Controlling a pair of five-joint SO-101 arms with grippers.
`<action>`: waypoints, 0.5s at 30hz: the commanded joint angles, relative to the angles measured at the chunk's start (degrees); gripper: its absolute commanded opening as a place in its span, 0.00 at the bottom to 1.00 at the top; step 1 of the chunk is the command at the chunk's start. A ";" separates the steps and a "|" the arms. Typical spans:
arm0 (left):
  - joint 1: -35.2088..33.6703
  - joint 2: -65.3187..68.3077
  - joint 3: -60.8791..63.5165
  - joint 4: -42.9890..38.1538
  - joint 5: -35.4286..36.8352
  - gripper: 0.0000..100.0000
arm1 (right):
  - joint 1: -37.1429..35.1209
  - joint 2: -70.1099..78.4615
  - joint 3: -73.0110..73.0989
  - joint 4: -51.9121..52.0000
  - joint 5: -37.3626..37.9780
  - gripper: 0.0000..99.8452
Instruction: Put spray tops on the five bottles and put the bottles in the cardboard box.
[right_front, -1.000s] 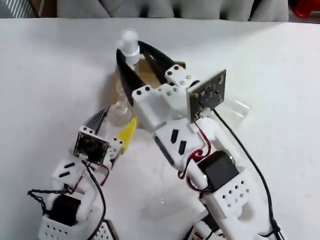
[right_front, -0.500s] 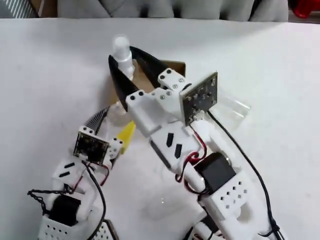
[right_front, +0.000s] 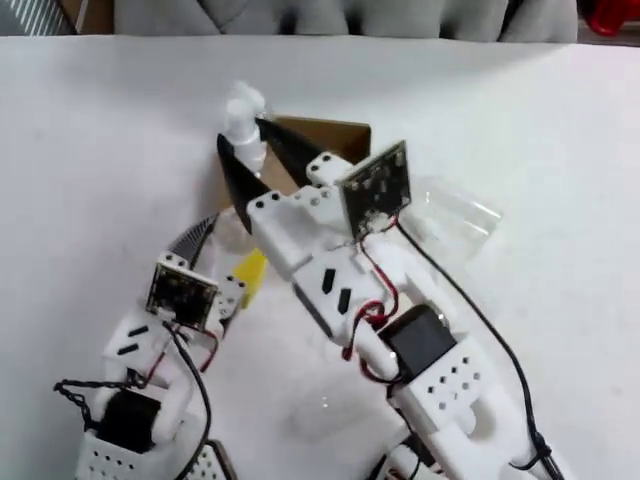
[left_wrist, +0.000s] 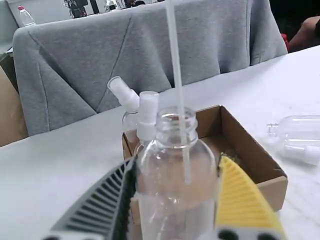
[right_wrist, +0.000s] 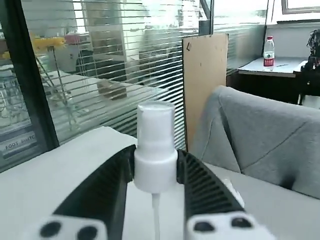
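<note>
Right gripper (right_wrist: 156, 154), clamped on spray top (right_wrist: 155, 172), shifts left over last second. Dip tube (left_wrist: 176, 90) sits inside bottle (left_wrist: 170, 205) neck. Left gripper (left_wrist: 177, 167) clamped on bottle. Top unseated; lowering remains.

Both arms are white with small dark holes. The left arm (right_front: 140, 350), lower left, has one grey finger (left_wrist: 100, 205) and one yellow finger (left_wrist: 242, 200). The right arm (right_front: 440, 390) has black ribbed fingers (right_wrist: 100, 192), red wires (right_front: 375, 312) and a long black cable (right_front: 485, 320).
</note>
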 joint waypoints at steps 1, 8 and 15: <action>-1.80 -0.92 -0.35 -2.11 -0.09 0.08 | -0.40 -0.48 -0.18 2.07 -1.67 0.02; -1.80 -0.92 -0.35 -2.11 -0.09 0.08 | -3.12 -0.48 1.58 4.53 -1.85 0.02; -1.80 -0.92 -0.26 -2.02 -0.09 0.08 | -4.09 -0.48 2.55 4.53 -6.15 0.02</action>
